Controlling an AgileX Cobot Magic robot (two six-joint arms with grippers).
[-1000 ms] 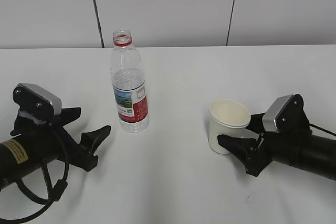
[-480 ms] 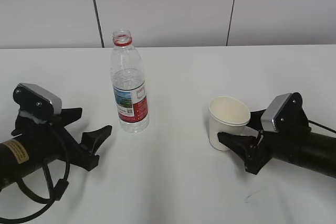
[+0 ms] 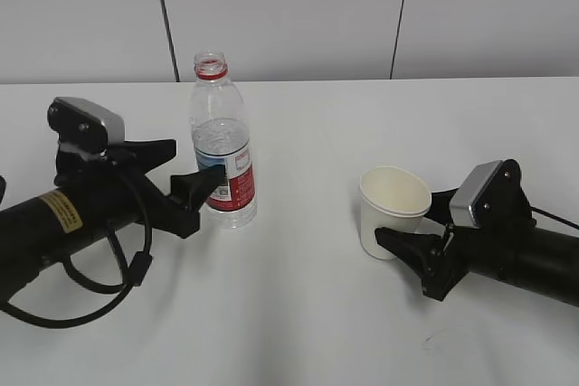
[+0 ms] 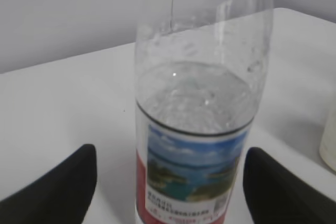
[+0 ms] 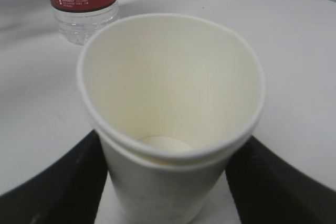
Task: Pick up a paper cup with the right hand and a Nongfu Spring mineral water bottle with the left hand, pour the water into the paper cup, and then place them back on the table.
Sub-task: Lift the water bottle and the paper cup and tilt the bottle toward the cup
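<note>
Since half a second ago we see that the left hand (image 3: 185,180) has come forward from the near left, and its fingers (image 3: 193,193) now stand apart just short of the Nongfu Spring mineral water bottle (image 3: 223,155). They do not touch it yet. The bottle stands upright on the white worktop (image 3: 298,314), without cap, and water fills it to about the top of the label.

We find the paper cup (image 3: 391,212) upright, well to the right of the bottle, as before. The right hand (image 3: 413,232) has not moved; its fingers (image 5: 55,184) lie on both sides of the cup's lower part, very near the wall, but whether they press it we cannot tell.
</note>
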